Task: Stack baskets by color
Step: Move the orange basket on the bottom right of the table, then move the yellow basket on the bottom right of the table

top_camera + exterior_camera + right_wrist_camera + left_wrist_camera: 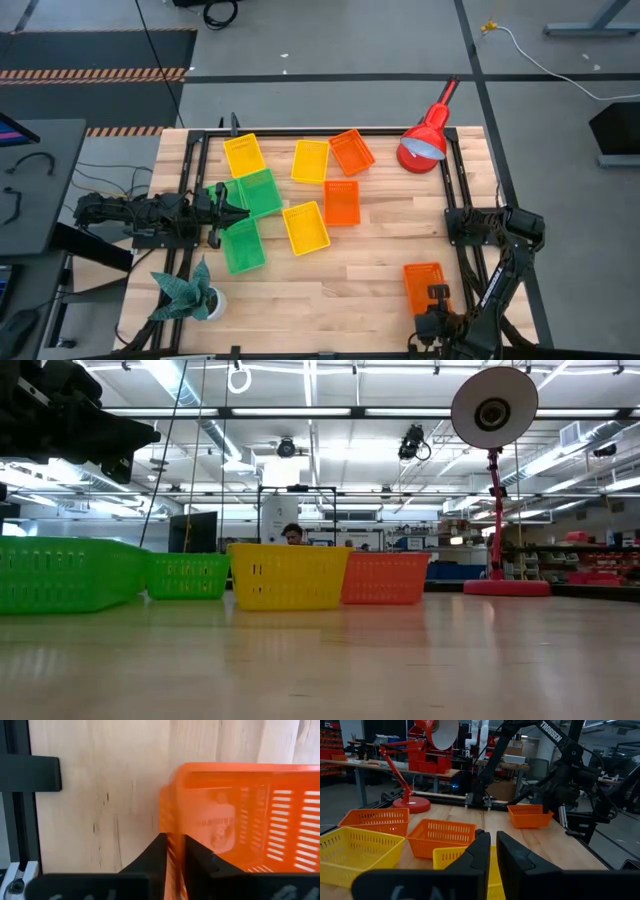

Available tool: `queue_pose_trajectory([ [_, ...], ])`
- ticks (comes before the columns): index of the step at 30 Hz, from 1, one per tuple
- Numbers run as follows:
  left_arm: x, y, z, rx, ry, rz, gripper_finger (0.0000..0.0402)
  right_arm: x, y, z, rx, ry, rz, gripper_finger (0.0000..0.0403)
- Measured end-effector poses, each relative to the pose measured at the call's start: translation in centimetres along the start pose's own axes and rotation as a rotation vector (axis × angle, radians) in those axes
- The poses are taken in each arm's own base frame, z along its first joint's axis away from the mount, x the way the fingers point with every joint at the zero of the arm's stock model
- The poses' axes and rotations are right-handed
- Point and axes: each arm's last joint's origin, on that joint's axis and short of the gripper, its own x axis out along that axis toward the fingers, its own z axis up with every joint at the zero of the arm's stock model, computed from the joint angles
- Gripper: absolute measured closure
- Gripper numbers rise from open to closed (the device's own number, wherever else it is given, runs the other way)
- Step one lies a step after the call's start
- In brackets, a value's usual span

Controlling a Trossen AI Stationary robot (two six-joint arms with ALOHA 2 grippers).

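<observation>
left wrist view: "trossen" lettering on far arm. right tool pinches wall of lone orange basket, near right counter corner. left tool near-together, empty, above green baskets.

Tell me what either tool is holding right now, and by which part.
The right tool straddles the rim wall of the lone orange basket near the table's front right. The left tool, above the green baskets, holds nothing.
</observation>
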Motion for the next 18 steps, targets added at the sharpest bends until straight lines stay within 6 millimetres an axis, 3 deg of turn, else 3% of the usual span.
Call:
queue_pose_trajectory([
  [9,0.0,0.0,0.0,0.0,0.0,0.0,0.0366,-0.8,-0.1,0.9,0.095,-0.003,0.09,0.0259],
  [14,0.0,0.0,0.0,0.0,0.0,0.0,0.0371,-5.2,-2.0,3.4,0.199,-0.005,0.265,0.0233],
  [18,0.0,0.0,0.0,0.0,0.0,0.0,0.0368,-8.3,-5.2,7.7,0.258,-0.191,0.33,0.0229],
])
